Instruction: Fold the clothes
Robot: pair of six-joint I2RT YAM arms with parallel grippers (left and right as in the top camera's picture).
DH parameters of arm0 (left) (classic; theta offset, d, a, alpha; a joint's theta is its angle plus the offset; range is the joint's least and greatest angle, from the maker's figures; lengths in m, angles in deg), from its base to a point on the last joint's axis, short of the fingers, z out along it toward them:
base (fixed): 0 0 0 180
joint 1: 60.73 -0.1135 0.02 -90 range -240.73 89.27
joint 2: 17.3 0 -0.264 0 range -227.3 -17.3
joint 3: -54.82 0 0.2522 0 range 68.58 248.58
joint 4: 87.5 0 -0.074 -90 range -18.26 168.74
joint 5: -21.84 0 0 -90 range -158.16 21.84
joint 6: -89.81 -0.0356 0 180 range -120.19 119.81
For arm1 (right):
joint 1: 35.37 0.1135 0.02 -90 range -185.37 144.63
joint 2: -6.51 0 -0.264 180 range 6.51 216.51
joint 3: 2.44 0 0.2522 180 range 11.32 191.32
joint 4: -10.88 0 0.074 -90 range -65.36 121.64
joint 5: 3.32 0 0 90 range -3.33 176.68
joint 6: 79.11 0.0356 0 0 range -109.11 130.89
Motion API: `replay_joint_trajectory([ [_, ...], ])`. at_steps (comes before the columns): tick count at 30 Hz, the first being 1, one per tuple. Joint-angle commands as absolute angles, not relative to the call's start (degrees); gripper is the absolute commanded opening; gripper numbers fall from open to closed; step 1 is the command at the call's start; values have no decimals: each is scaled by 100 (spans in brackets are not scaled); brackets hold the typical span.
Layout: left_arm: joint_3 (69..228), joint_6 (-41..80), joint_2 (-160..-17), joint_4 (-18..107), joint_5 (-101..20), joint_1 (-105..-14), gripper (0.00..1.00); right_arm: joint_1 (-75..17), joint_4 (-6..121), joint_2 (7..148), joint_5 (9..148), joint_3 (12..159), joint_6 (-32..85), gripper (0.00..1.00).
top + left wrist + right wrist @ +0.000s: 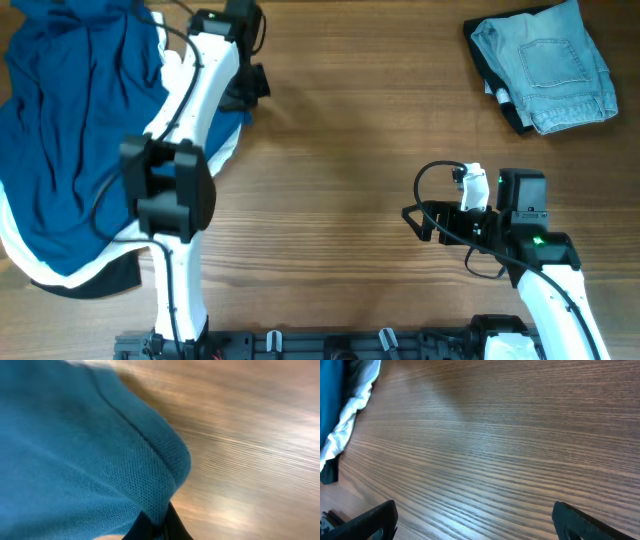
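The clothes lie heaped at the table's left: a deep-blue T-shirt (85, 120) on top of a white shirt (60, 275) whose edge shows below it. My left gripper (252, 88) is at the heap's right side and shut on the blue T-shirt's hem (165, 467), which rises out of the black fingertips (175, 529) at the bottom of the left wrist view. My right gripper (410, 215) stands open over bare wood at the right, nothing between its fingers (372, 520). The right wrist view catches the white shirt (345, 425) and the blue T-shirt (330, 395) at far left.
Folded pale denim jeans (550, 65) rest on a dark garment (505, 100) at the back right corner. The wooden table (340, 150) shows bare between the two arms. A black rail (330, 345) runs along the front edge.
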State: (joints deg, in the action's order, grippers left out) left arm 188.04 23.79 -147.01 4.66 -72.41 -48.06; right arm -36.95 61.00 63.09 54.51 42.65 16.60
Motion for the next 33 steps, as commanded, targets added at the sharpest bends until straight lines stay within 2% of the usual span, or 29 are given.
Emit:
replay_joint_trajectory([
  [1,18843,2581,-13960,573,-7423,-4745,4,-3671,6065,6322,5346,4407,1553,100],
  [7,18843,2585,-13256,616,-7840,-4743,4,-3671,6050,6319,5362,4407,1555,100],
  [15,18843,2605,-12332,951,-9084,-4745,4,-3671,5997,6322,5362,4407,1555,100],
  [21,18843,2554,-11982,1123,-9027,-4660,4,-3671,5982,6322,5359,4407,1560,100],
  [33,18843,2097,-12019,1856,-9335,-3270,4,-3671,5986,6319,5357,4407,1560,100],
])
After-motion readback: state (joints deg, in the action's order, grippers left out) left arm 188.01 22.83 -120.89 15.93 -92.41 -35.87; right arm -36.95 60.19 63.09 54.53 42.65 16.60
